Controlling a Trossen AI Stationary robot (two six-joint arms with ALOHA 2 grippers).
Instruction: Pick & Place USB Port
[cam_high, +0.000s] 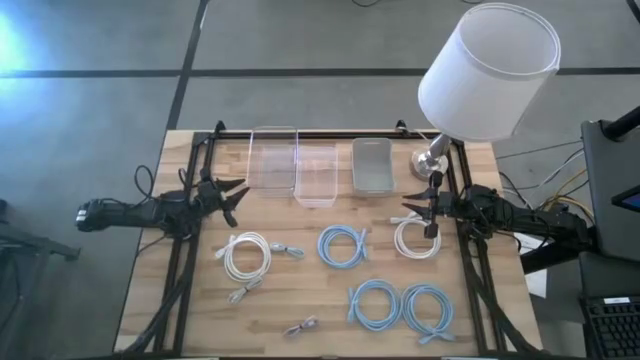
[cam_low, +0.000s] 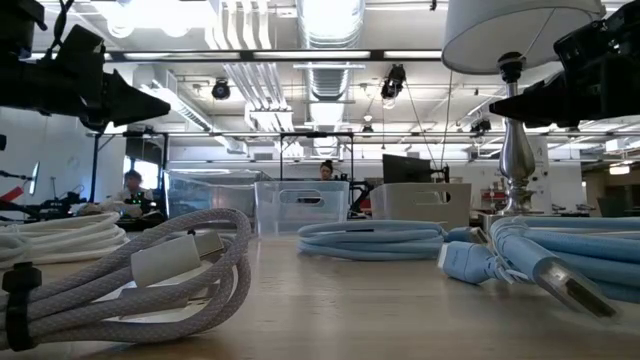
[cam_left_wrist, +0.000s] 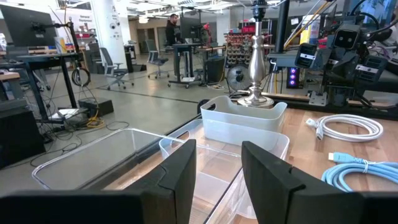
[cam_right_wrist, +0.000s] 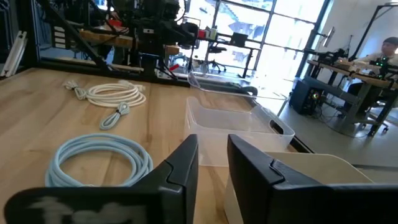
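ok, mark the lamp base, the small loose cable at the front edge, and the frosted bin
lamp base (cam_high: 431, 160), high view, on the metal foot.
small loose cable (cam_high: 301, 326), high view, mid-length.
frosted bin (cam_high: 372, 165), high view, on its floor.

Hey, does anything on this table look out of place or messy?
Only slightly: one small loose cable lies alone near the table's front edge, apart from the coiled cables. The three bins stand upright in a row; nothing looks spilled or damaged.

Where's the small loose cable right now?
In the high view, the small loose cable lies near the table's front edge, left of the two front blue coils, below the white coil.
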